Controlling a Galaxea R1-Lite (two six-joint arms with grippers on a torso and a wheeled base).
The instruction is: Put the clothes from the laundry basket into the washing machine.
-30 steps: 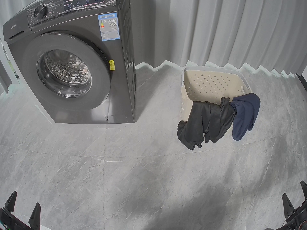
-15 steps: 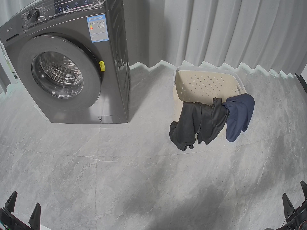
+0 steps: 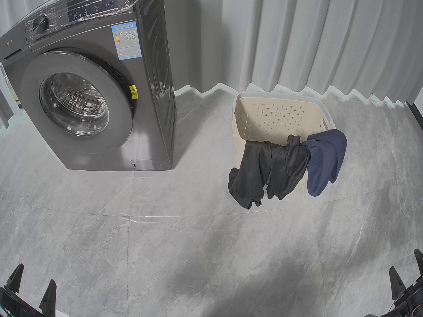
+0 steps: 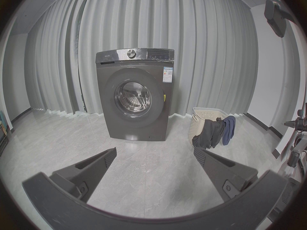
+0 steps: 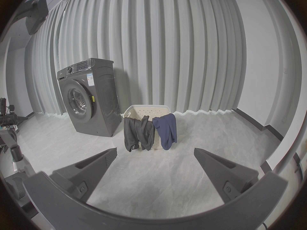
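Note:
A cream laundry basket (image 3: 282, 115) (image 4: 206, 114) (image 5: 145, 111) stands on the floor to the right of a grey washing machine (image 3: 88, 80) (image 4: 136, 93) (image 5: 88, 96), whose round door is closed. A dark grey garment (image 3: 264, 168) (image 4: 209, 133) (image 5: 137, 133) and a navy garment (image 3: 326, 157) (image 4: 228, 128) (image 5: 166, 130) hang over the basket's near rim. My left gripper (image 3: 31, 285) (image 4: 155, 152) is open and empty, low at the near left, well short of the machine. At the near right my right gripper (image 3: 407, 271) (image 5: 155, 152) is open and empty, far from the basket.
Pale curtains (image 3: 286, 31) run along the back wall behind the machine and basket. Grey tiled floor (image 3: 176, 243) lies open between me and both of them. A dark skirting edge (image 3: 416, 111) shows at the far right.
The whole head view has shifted: machine and basket sit further left in the picture than before, so the camera moved. Both grippers moved along with it and stay open.

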